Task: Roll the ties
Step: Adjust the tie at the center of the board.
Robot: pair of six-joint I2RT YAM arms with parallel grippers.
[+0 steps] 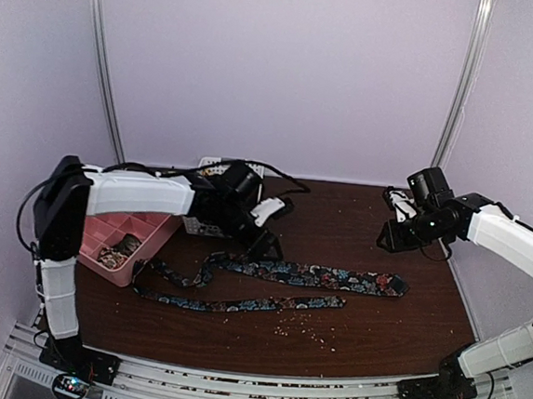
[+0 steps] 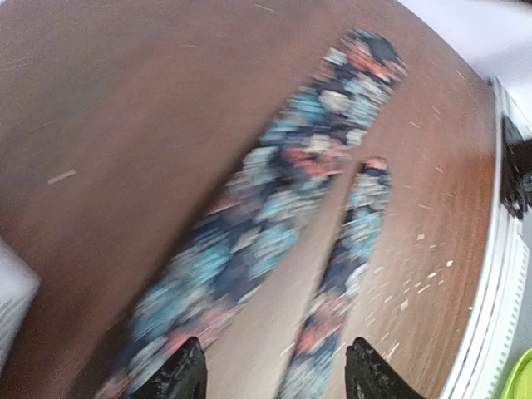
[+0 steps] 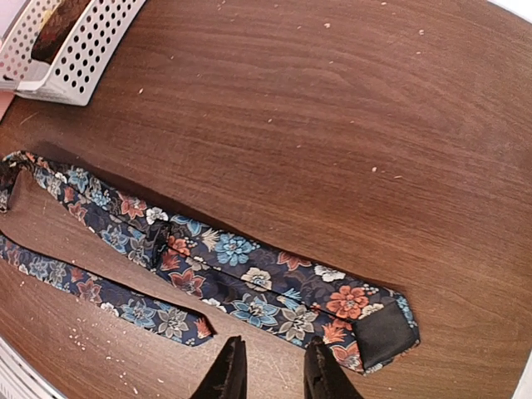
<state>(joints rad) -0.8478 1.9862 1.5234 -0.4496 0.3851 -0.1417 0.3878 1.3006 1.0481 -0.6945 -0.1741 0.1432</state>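
Observation:
The dark floral tie (image 1: 288, 274) lies flat across the table, folded back on itself at the left. Its wide end (image 3: 374, 320) points right and its narrow end (image 3: 179, 322) lies in front of it. My left gripper (image 1: 267, 244) hovers open and empty over the wide strip; in the blurred left wrist view both strips (image 2: 274, 208) run ahead of the fingers (image 2: 179, 376). My right gripper (image 1: 396, 231) is raised at the right, open by a narrow gap and empty (image 3: 273, 376), near the wide end. Something tan and patterned (image 1: 120, 250) lies in the pink tray. A dark brown thing (image 3: 58, 25) shows in the basket.
The pink tray (image 1: 152, 231) stands at the left, and the white perforated basket (image 3: 91, 50) stands behind my left arm (image 1: 211, 169). Small crumbs (image 1: 306, 329) are scattered on the brown table (image 1: 376, 330). Pale walls close in the back and sides.

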